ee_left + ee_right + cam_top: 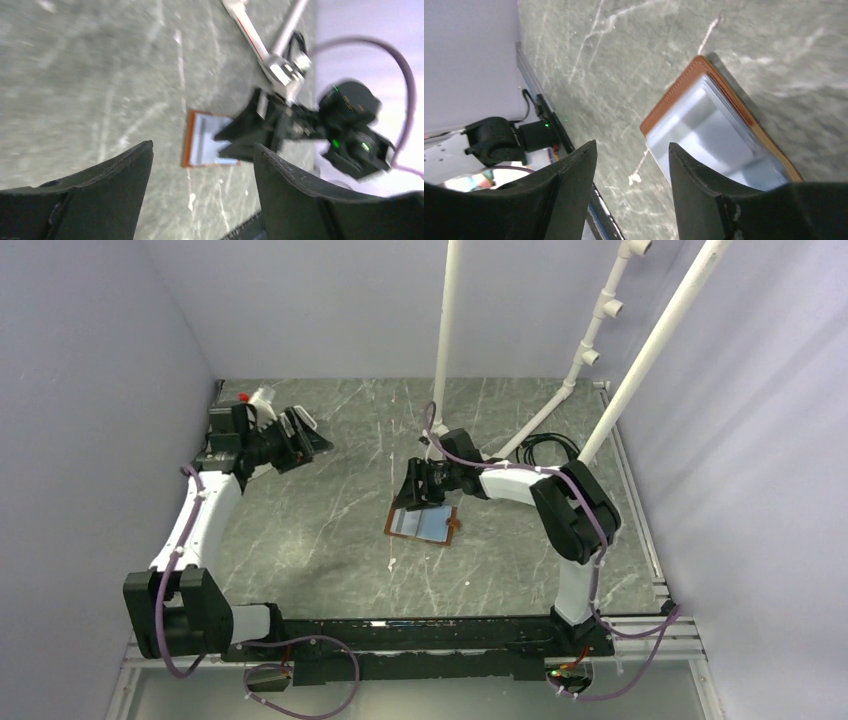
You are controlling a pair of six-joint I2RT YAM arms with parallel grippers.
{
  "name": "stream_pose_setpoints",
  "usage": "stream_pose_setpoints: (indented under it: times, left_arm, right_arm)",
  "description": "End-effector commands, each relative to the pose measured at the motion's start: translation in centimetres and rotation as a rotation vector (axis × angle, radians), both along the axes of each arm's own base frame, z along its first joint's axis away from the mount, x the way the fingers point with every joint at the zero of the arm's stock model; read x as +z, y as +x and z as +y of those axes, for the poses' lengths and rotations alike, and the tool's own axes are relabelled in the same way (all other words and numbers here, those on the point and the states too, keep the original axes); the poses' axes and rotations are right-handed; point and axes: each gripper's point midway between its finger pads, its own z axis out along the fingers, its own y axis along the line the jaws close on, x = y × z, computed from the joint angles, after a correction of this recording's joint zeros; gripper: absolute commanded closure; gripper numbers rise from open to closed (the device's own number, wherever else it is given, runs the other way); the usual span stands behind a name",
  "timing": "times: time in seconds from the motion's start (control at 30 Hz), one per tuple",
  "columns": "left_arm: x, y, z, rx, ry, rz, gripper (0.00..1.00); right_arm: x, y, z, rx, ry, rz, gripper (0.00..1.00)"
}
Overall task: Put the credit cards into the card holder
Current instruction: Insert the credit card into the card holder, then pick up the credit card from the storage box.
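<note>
Brown leather card holder (674, 92) lies flat mid-worktop (320, 540) with empty pale blue-grey plastic pockets in it. Any print is too blurry for me to read. Right jaws spread just above its far edge; left jaws spread, empty, far left.

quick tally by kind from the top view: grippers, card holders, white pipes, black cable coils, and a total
grippers: 2 (left gripper, right gripper)
card holder: 1
white pipes: 3
black cable coil: 1
total: 7
</note>
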Motion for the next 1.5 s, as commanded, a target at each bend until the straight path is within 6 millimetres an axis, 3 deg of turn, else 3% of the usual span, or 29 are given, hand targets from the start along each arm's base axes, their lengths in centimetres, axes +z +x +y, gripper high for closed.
stream_pose_setpoints:
  times: [0.0,0.1,0.23,0.33,0.5,0.63,0.77,1.07,1.47]
  left_arm:
    - [0.3,3.6,5.8,0.218,0.149,-0.021,0.21]
    - [0.2,7.6,9.5,0.358,0.192,-0.033,0.19]
    - [-2.4,12.8,12.9,0.441,0.256,0.013,0.11]
    - [-4.3,16.4,13.8,0.444,0.257,0.035,0.1]
    - [-7.0,20.5,14.8,0.487,0.23,0.051,0.1]
    - [-10.2,21.9,14.6,0.482,0.199,0.12,0.11]
    - [-11.8,22.6,14.0,0.479,0.148,0.104,0.12]
    - [-11.9,23.5,12.6,0.432,0.037,0.059,0.27]
    - [-11.4,23.0,12.6,0.411,0.027,0.061,0.62]
  right_arm:
    - [2.6,0.8,-3.4,-0.021,-0.124,-0.142,0.42]
    - [2.9,0.3,-5.7,-0.048,-0.177,-0.183,0.39]
    - [2.9,-0.4,-7.5,-0.068,-0.211,-0.22,0.35]
    - [2.2,-0.8,-8.5,-0.074,-0.221,-0.21,0.34]
    - [1.4,-1.0,-9.8,-0.088,-0.217,-0.185,0.35]
    - [1.4,-0.8,-10.5,-0.104,-0.211,-0.183,0.35]
    - [1.4,-0.6,-10.9,-0.11,-0.203,-0.18,0.35]
    - [1.1,-0.7,-11.1,-0.115,-0.204,-0.17,0.35]
    - [0.8,-0.8,-10.8,-0.109,-0.193,-0.157,0.36]
